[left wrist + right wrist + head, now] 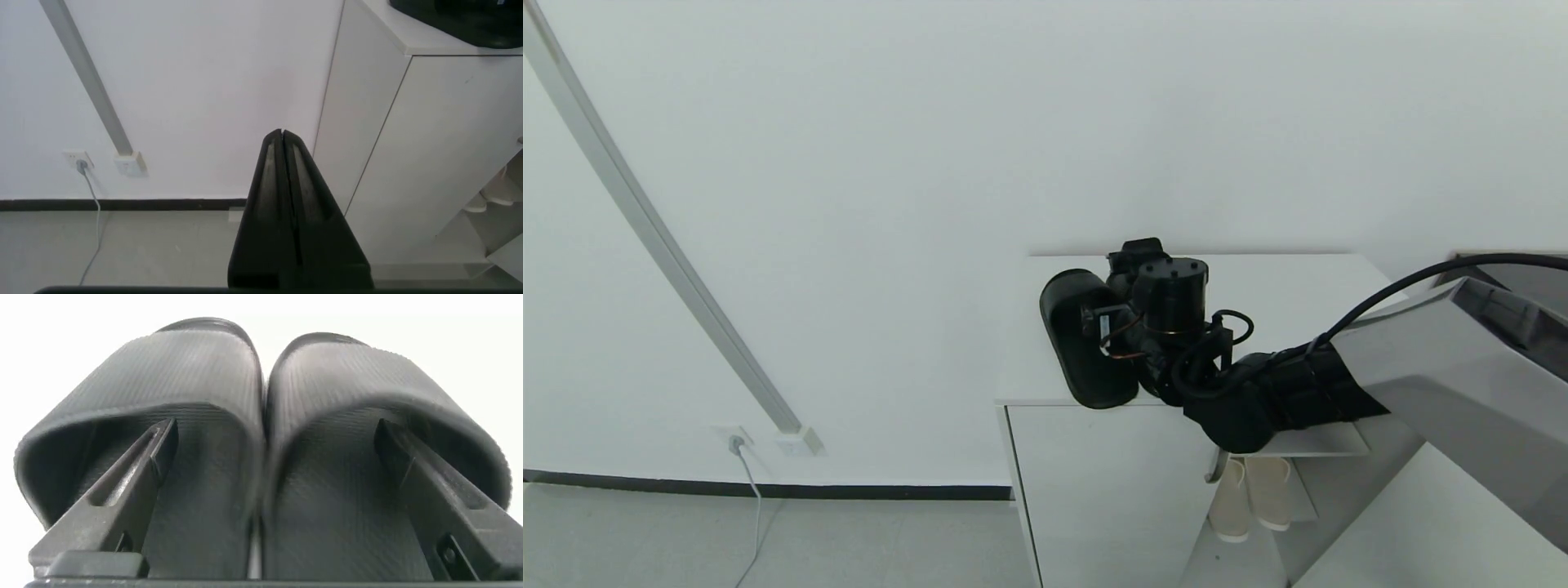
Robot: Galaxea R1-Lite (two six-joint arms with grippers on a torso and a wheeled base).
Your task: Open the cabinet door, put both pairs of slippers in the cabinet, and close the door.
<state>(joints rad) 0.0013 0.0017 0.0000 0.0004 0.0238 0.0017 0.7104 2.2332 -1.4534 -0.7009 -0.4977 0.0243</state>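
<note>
Black slippers [204, 384] are around the open right gripper [275, 429] jaws over the white cabinet [1111, 490] top, while the left gripper [282, 143] jaws are pressed together.

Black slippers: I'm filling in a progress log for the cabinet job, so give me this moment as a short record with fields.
black pair: black ribbed rubber slippers, side by side, at the front left corner of the white cabinet top
right gripper: one finger inside each black slipper, not yet gripping the pair
left gripper: shut, holding nothing, low beside the cabinet
second pair: cream slippers, on a shelf inside the cabinet's open right side
still to do: black pair into the cabinet, door closed
</note>
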